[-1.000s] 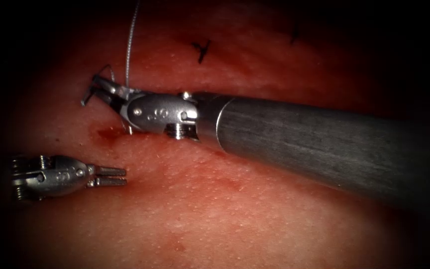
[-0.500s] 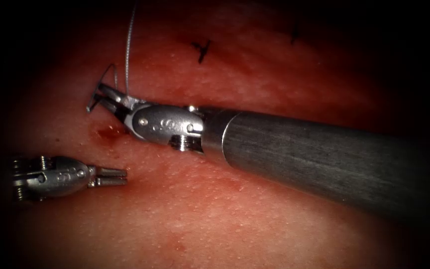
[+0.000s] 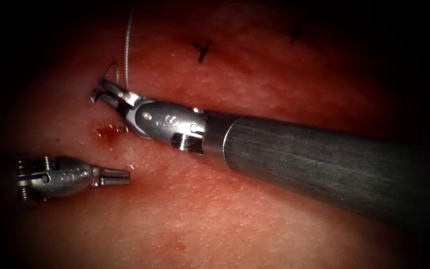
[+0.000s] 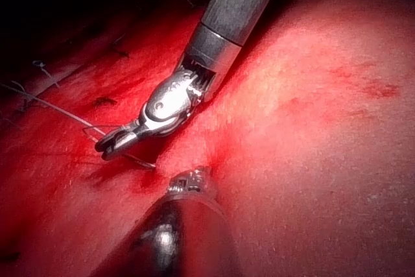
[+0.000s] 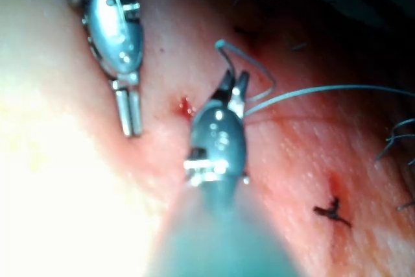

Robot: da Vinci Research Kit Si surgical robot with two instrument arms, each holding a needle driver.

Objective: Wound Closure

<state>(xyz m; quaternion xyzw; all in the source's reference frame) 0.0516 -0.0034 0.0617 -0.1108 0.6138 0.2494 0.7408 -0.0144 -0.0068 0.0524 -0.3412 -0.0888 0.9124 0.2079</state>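
My right tool (image 3: 103, 92) reaches in over the tissue (image 3: 255, 214), its jaws slightly apart with thread looped about them. A loop of the thread sticks out past the jaw tips, just above the surface. I cannot tell whether the loop touches the tissue. Thread (image 3: 127, 45) rises from the jaws toward the top. In the right wrist view the right tool (image 5: 232, 85) has a loop of thread at its jaws, and thread (image 5: 324, 89) trails off sideways. My left tool (image 3: 125, 175) lies low at the left, jaws shut and holding nothing.
Two dark tied stitches (image 3: 201, 50) (image 3: 294, 34) sit further along the cut to the right. A small spot of red fluid (image 3: 104, 132) lies between the two tools. The right tool's shaft (image 3: 324, 159) crosses the right half of the view.
The right tool has shifted slightly right and down with the thread loop, and its wrist has turned. The left tool has edged right, and the gap between its jaws has closed.
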